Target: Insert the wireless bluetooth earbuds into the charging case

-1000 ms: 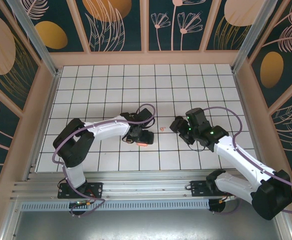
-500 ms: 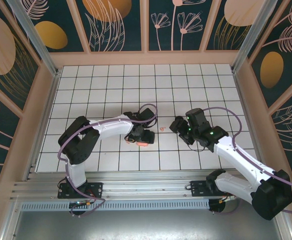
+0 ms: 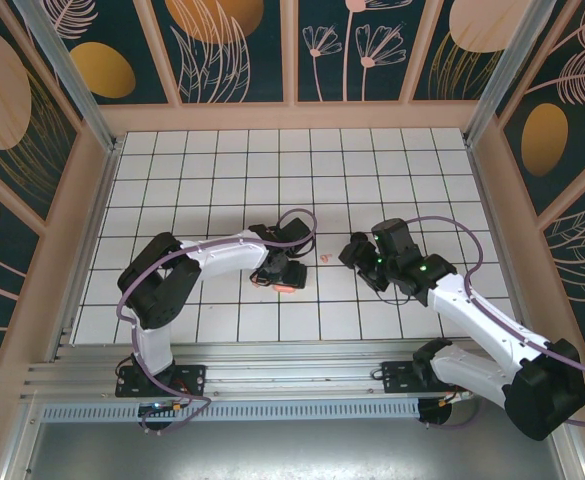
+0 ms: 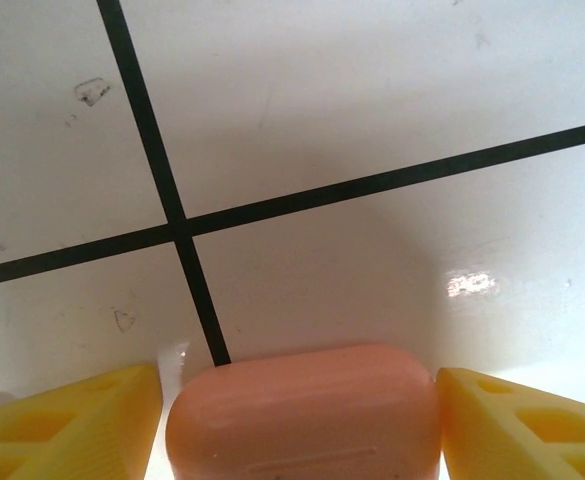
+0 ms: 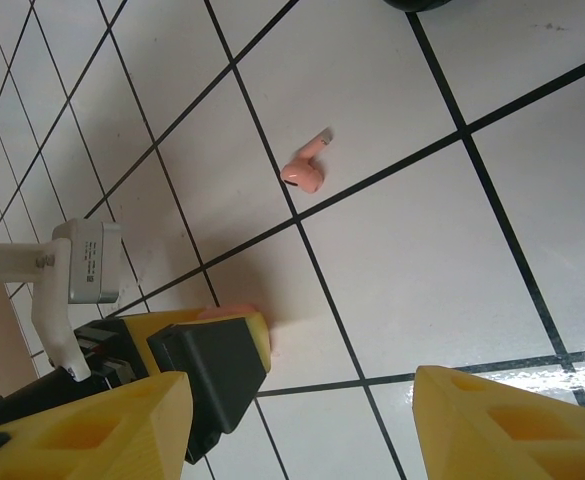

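The pink earbud [image 5: 304, 170] looks feather-light, hard and glossy, likely to skid, so it is best pinched across its bulb. It lies on the table [image 5: 422, 250] ahead of the right gripper [image 5: 302, 385], whose fingers stand wide and empty. The left gripper [image 4: 300, 385] closely brackets the pink case [image 4: 304, 415]; whether it presses, I cannot tell.

A rounded pink charging case [image 4: 307, 405] lies flat on the tile, lid down, squarely between the fingers of the left claw [image 3: 284, 283], which sit just beside its ends. One pink earbud [image 5: 305, 170] lies loose on its side, out ahead of the right claw [image 5: 297, 425], apart from it, with its short stem pointing away.
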Tool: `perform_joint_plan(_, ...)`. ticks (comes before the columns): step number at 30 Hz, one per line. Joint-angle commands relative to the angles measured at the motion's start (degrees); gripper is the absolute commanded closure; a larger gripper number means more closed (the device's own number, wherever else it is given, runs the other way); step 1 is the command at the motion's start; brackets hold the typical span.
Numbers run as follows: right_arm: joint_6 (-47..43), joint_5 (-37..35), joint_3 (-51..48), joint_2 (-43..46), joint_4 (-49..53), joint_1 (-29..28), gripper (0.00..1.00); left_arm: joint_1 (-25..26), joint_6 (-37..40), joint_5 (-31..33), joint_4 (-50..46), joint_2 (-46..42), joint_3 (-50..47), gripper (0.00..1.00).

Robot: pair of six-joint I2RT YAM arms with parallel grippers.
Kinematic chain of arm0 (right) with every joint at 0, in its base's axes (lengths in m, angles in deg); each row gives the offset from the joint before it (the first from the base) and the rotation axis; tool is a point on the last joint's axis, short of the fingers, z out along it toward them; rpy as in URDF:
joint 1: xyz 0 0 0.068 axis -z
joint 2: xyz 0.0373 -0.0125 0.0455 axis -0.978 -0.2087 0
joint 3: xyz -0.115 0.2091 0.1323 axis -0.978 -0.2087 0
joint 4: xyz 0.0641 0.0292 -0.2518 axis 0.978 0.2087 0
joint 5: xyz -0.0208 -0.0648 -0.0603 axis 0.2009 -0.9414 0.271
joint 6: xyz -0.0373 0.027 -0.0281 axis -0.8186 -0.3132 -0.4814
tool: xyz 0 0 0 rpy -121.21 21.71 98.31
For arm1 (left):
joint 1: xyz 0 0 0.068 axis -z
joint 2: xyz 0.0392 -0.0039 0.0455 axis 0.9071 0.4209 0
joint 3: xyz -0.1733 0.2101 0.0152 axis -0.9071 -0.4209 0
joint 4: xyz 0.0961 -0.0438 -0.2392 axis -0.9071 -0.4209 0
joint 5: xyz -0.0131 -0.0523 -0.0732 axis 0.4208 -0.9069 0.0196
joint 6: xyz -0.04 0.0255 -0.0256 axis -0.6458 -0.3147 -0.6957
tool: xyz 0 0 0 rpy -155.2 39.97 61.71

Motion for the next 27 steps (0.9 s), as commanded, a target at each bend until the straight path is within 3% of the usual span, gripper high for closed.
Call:
perform_joint_plan(1,-1.47,-0.05,-0.62,0.91,-1.85,0.44,0.4,0.41,0.37,1.18,-3.0,0.01,-0.59,0.3)
perform_joint_plan(19,-2.41,1.4,-1.15,1.49,-3.85,2.24,0.4,0.62,2.88,0.18,0.76,-5.31,-4.0,0.39)
perform_joint_plan(27,-4.87,3.9,-1.7,1.33,-6.7,2.78,0.41,0.62,6.23,1.44,7.52,-12.53,-9.62,0.44)
